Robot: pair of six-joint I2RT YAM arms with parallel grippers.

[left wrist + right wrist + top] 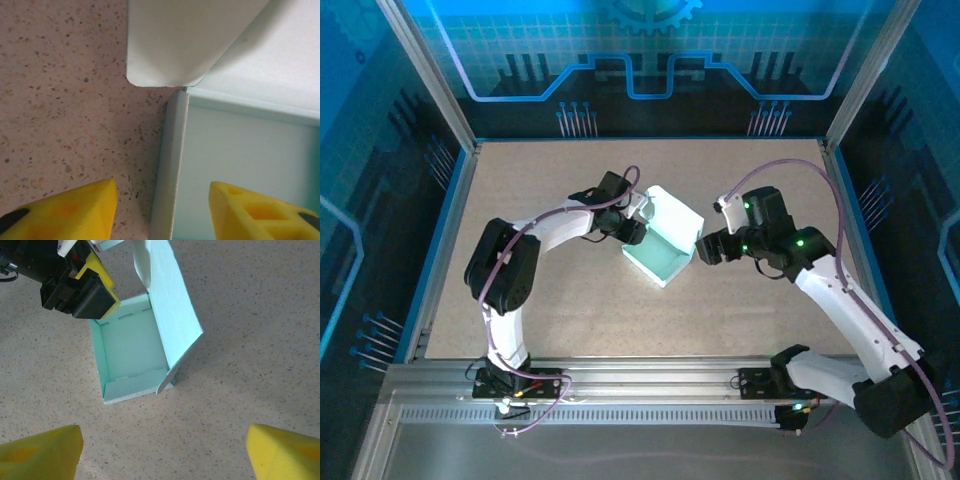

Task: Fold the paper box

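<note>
The box [663, 250] sits mid-table [540, 300] as an open tray with its lid [172, 315] raised along one long side. Left gripper [162, 202]: jaws half open and closing, straddling a tray wall, one finger [255, 212] over the tray floor, the other outside. Wall contact cannot be confirmed. Right gripper [162, 440]: jaws spread wide, near the box but not touching it.

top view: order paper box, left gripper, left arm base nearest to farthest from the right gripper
1. paper box, just left of the right gripper
2. left gripper, at the box's other side
3. left arm base, bottom left at the near edge
</note>
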